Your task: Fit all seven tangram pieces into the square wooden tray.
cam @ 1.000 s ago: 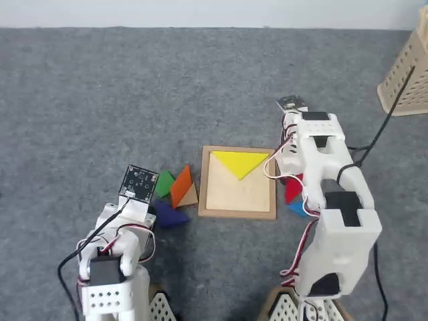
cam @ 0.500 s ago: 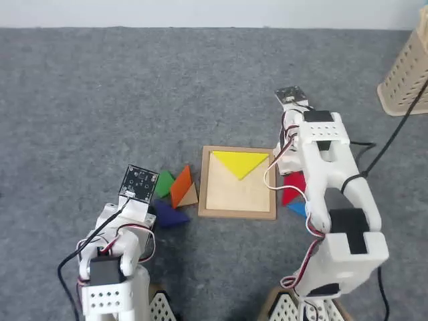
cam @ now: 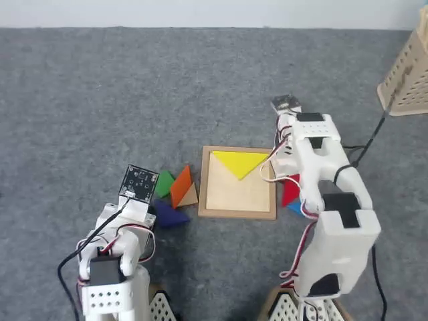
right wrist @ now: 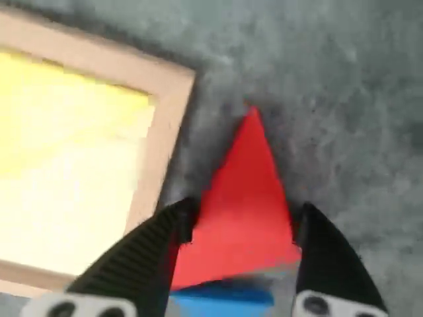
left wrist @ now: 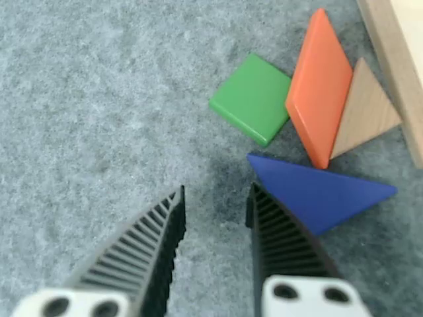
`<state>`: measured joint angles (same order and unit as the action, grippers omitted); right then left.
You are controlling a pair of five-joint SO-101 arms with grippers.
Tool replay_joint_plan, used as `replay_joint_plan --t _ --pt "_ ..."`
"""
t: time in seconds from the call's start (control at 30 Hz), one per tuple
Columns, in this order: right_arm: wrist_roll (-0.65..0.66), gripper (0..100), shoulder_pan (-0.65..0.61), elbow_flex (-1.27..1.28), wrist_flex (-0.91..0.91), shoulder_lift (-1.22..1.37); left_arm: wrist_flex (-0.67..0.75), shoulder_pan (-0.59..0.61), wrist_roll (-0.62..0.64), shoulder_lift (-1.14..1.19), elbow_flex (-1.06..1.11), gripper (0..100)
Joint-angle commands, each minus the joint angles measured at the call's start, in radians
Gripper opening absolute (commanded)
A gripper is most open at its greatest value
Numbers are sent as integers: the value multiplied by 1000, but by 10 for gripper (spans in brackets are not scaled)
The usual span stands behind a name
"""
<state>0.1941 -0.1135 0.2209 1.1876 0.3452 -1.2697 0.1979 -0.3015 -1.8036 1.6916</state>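
The square wooden tray (cam: 237,212) lies mid-table with a yellow triangle (cam: 239,162) in its far half. Left of it sit a green square (left wrist: 252,99), an orange parallelogram (left wrist: 320,122), a tan triangle (left wrist: 363,112) and a dark blue triangle (left wrist: 324,195). My left gripper (left wrist: 217,198) hangs open just beside the blue triangle, holding nothing. Right of the tray lie a red triangle (right wrist: 241,191) and a light blue piece (right wrist: 221,297). My right gripper (right wrist: 244,210) is open, low over the red triangle with one finger on each side.
Grey carpet covers the table. A beige perforated basket (cam: 408,67) stands at the far right edge. The right arm (cam: 328,187) hides part of the pieces beside the tray (right wrist: 165,132).
The right arm's wrist went slightly away from me, then came back and a little left, over the red triangle. The left arm and all pieces kept still.
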Motion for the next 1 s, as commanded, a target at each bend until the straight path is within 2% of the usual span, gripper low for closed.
replay_joint_plan --t 0.0,0.2,0.33,0.53,0.73,0.97 --pt "18 242 15 -57 8 61 -5 -3 -2 -18 -5 150" --pt "18 215 18 -63 36 59 -5 -3 -2 -18 -5 150" --pt "-11 205 64 -60 27 -48 -5 -3 -2 -18 -5 150" --pt "-46 272 74 23 27 -171 -5 -3 -2 -18 -5 150" --pt "-49 278 79 118 -56 -131 -5 -3 -2 -18 -5 150" --pt "-106 277 79 129 -62 -62 -5 -3 -2 -18 -5 150"
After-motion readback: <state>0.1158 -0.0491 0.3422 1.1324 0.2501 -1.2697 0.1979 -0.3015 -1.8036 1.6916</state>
